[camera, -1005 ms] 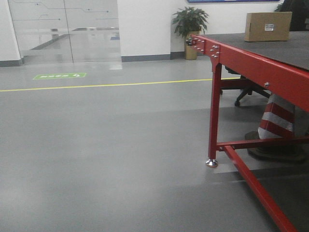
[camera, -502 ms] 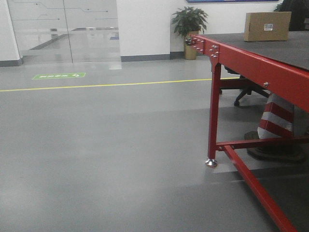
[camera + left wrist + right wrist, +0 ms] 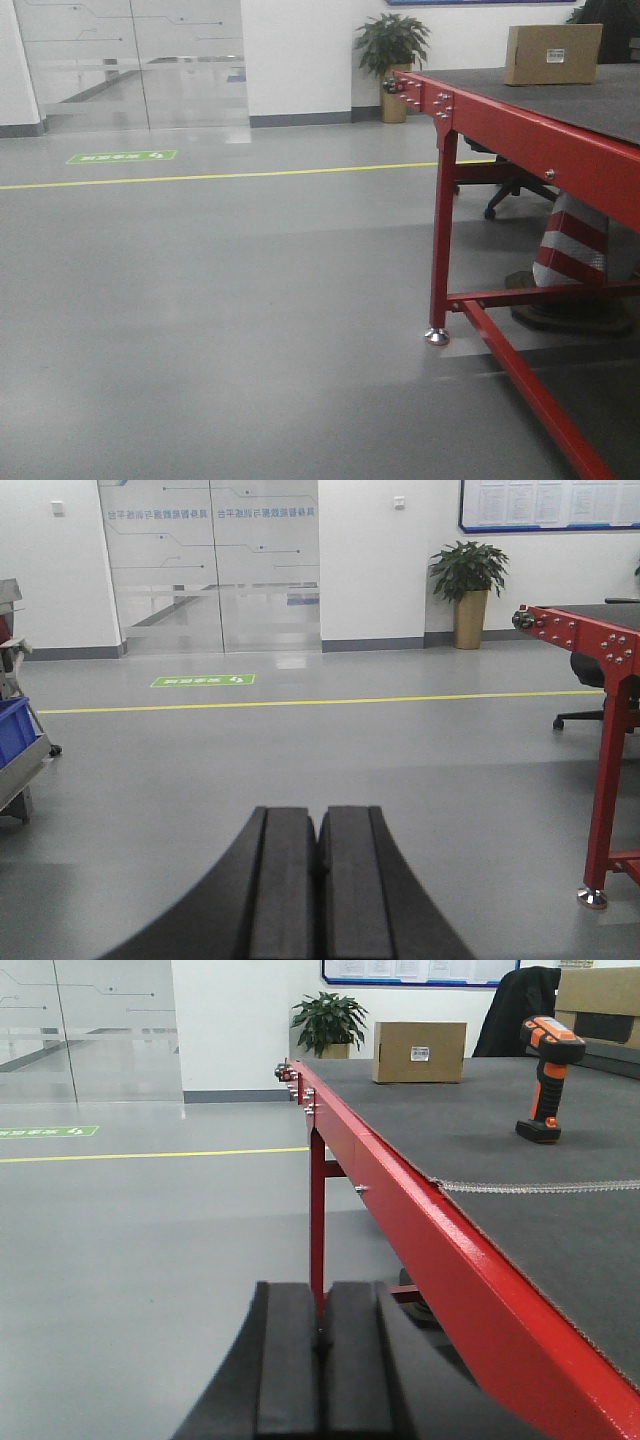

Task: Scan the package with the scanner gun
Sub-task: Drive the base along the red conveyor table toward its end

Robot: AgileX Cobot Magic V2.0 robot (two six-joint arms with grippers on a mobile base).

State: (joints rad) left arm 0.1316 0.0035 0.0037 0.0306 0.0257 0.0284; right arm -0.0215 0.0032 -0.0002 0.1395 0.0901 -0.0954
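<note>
The package (image 3: 419, 1052) stands at upper centre of the right wrist view, far back on the dark grey worktop (image 3: 500, 1150); the scanner gun (image 3: 547, 1078) stands upright at upper right. Left fingers (image 3: 285, 880) and right fingers (image 3: 290, 1360) are pressed together, empty.

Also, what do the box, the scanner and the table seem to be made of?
The box looks like plain cardboard: flat tan, matte, with sharp folded edges. The scanner seems to be moulded plastic, black and orange, with a slight sheen. The table frame appears to be metal painted glossy red; its top looks like a dark matte mat, perhaps rubber or felt.
</note>
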